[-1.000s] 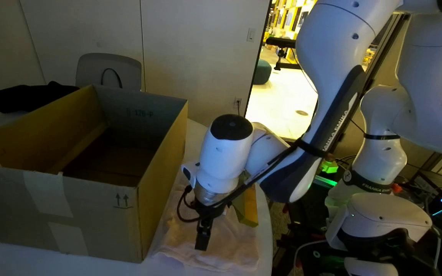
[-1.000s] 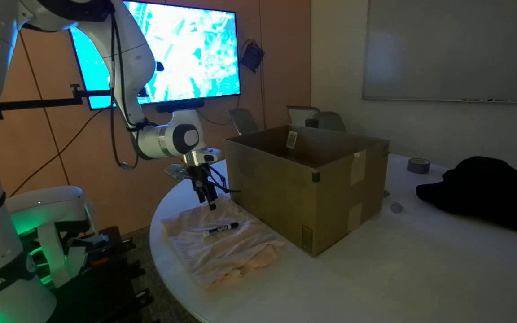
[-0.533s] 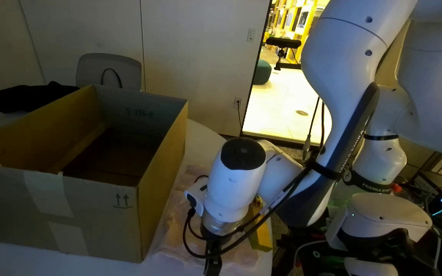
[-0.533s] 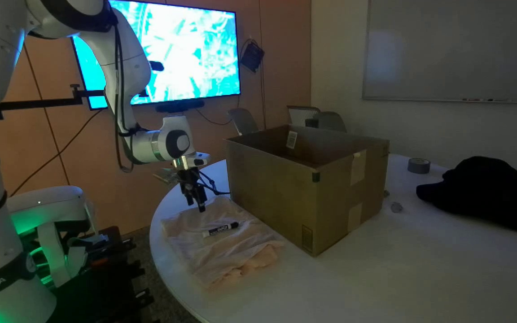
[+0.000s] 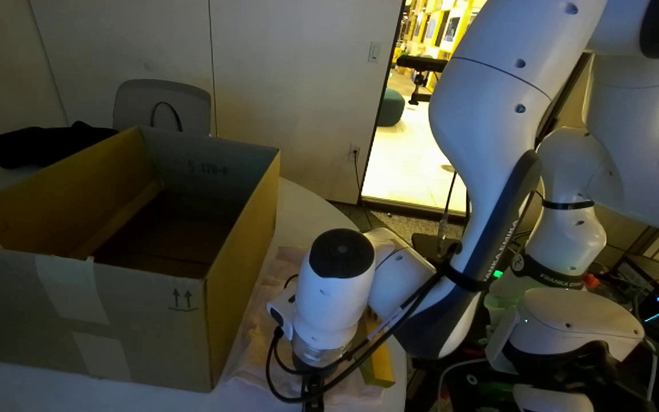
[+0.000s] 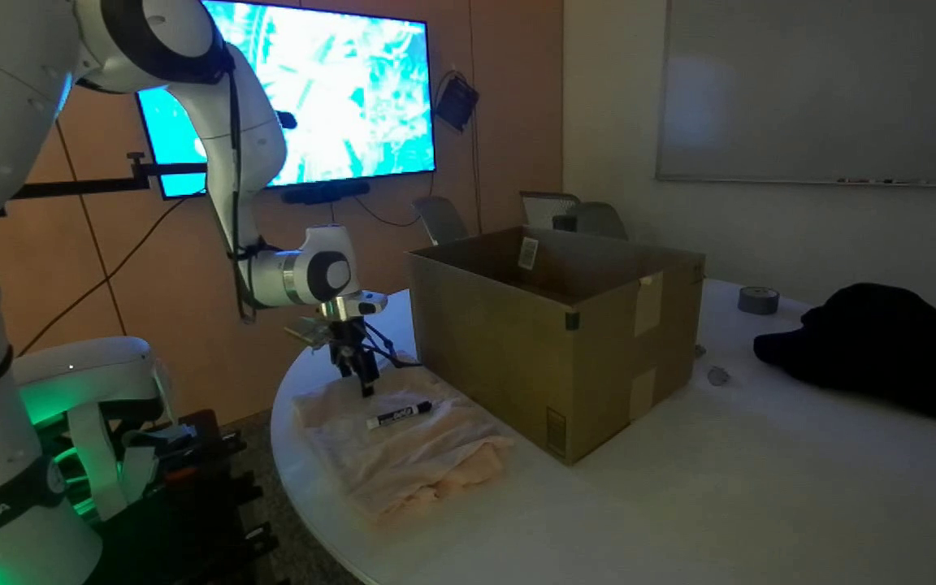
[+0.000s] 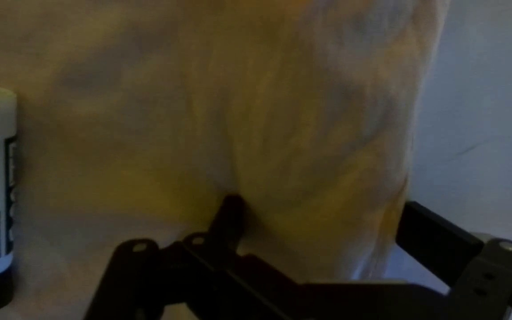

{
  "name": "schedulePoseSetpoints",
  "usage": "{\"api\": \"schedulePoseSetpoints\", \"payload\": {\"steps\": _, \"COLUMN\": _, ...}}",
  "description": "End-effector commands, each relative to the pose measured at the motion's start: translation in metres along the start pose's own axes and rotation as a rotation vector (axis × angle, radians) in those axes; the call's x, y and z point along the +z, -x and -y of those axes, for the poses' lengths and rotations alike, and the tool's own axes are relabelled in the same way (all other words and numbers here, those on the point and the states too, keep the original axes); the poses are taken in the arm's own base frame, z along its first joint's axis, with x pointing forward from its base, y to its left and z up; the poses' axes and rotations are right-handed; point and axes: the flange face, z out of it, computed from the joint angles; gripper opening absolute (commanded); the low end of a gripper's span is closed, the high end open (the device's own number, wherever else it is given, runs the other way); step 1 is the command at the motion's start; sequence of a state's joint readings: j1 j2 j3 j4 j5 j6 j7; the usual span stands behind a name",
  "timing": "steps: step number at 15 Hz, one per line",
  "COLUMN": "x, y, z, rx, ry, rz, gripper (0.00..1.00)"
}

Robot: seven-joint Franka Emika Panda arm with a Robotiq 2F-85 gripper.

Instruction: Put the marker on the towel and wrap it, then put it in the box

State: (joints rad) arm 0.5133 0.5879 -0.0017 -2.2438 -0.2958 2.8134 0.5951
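Marker (image 6: 400, 415) lies flat on the towel (image 6: 427, 459), black end towards the box (image 6: 509, 357); the towel spreads between that box and the rounded edge of the table (image 6: 679, 520). Near the marker, the gripper (image 7: 321, 205) is released: in the wrist view its jaws stand wide apart astride the towel's border, one among the folds, the other over tabletop, with the marker outside them.

The arm (image 6: 261, 150) reaches in past the table's edge, forearm slanting down, wrist nearly upright, gripper pointing down at the towel. Whether a tip touches the table I cannot tell.

Open-topped, the box walls off the side away from the arm, so close to the towel that contact is hard to judge. Past it, towards the table's far edge, sit tape (image 6: 759, 300) and a black heap (image 6: 874, 349), with a small lump (image 6: 717, 375) between heap and box. A chair (image 5: 163, 103) stands beyond the edge.

Against a second ago, the gripper is lower and nearer the towel, while marker, towel and box look unmoved.
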Motion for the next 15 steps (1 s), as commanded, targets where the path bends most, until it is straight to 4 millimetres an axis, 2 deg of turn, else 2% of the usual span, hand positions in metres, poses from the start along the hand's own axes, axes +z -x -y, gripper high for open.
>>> {"api": "schedulePoseSetpoints", "payload": {"steps": 1, "x": -0.002, "y": -0.009, "z": -0.010, "rx": -0.027, "ry": -0.005, "rz": 0.015, "gripper": 0.59}}
{"api": "schedulePoseSetpoints", "payload": {"steps": 6, "x": -0.017, "y": -0.009, "z": -0.036, "rx": -0.056, "ry": 0.045, "rz": 0.001, "gripper": 0.20}}
{"api": "schedulePoseSetpoints", "payload": {"steps": 8, "x": -0.026, "y": -0.007, "z": -0.053, "rx": -0.051, "ry": 0.067, "rz": -0.007, "gripper": 0.05}}
{"api": "schedulePoseSetpoints", "payload": {"steps": 10, "x": -0.038, "y": -0.003, "z": -0.075, "rx": -0.042, "ry": 0.099, "rz": -0.012, "gripper": 0.00}}
{"api": "schedulePoseSetpoints", "payload": {"steps": 15, "x": -0.063, "y": 0.017, "z": -0.127, "rx": -0.036, "ry": 0.153, "rz": -0.035, "gripper": 0.04}}
